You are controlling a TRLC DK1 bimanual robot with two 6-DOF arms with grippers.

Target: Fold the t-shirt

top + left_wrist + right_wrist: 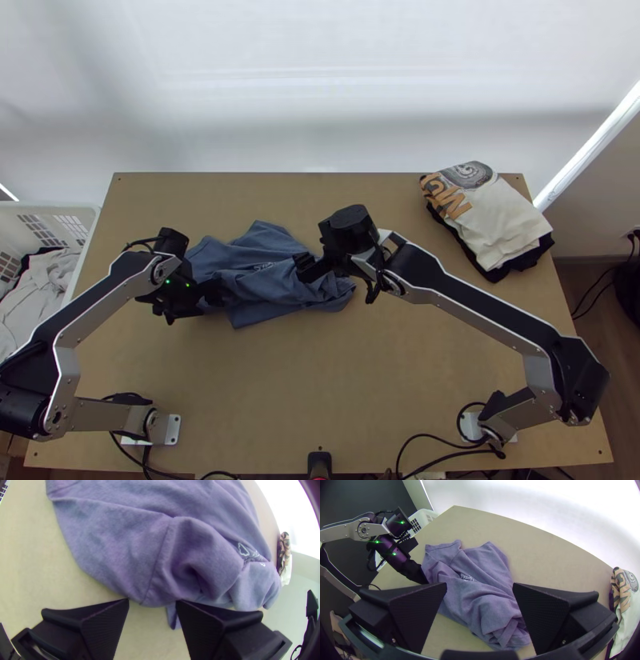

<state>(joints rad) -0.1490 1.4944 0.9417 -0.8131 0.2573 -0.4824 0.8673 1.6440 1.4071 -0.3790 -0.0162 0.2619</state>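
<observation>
Both stood spread: we saw the left claw point(213, 294) at one end of the blue T-shirt point(260, 286) and the right claw point(305, 267) near the other, with it bunched on the wooden table point(320, 384)

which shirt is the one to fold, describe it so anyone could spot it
On the wooden table, look between the two arms. The blue-grey shirt lies there bunched and wrinkled, unlike the neat stack of clothes topped with white at the far right corner.

Top view looks down; both wrist views (closer) share the t-shirt point(480, 596)
</observation>
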